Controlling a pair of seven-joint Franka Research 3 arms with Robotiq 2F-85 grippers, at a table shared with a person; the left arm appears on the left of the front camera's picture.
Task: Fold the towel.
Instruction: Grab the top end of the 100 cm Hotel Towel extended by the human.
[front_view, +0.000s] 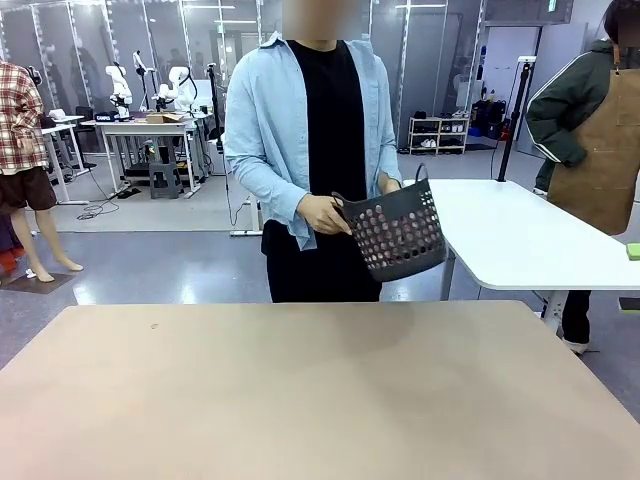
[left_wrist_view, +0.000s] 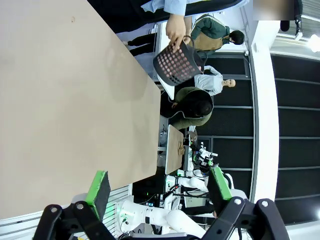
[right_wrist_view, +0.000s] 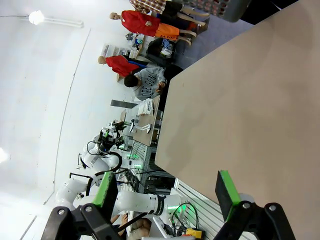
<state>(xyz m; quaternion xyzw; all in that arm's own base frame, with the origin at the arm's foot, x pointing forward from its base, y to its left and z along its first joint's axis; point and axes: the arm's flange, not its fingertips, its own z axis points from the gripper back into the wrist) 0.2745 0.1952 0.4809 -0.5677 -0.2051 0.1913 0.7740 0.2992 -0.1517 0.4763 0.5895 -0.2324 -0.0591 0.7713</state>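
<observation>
**Q:** Claw state?
**A:** Left gripper (left_wrist_view: 159, 181) and right gripper (right_wrist_view: 166, 184): jaws spread wide, nothing held.
**Q:** Towel?
**A:** Pink towel (front_view: 386, 238) apparently inside the basket (front_view: 420, 262) in the person's hand (front_view: 322, 213), far ahead of both claws across the table (front_view: 300, 400). Best to wait until it lies flat, then pinch the corners.

My left gripper (left_wrist_view: 159, 189) rises from the bottom edge, jaws standing wide apart, with one green pad (left_wrist_view: 99, 191) at lower left and the other at lower right. The tan table (left_wrist_view: 65, 100) occupies the left half of the frame, its edge running diagonally from top centre down to lower centre. At upper centre, past that edge, a person's hand (left_wrist_view: 176, 29) grips the rim of a dark perforated basket (left_wrist_view: 176, 64), held clear of the table. Pinkish colour shows through its holes; contents not identifiable.
</observation>
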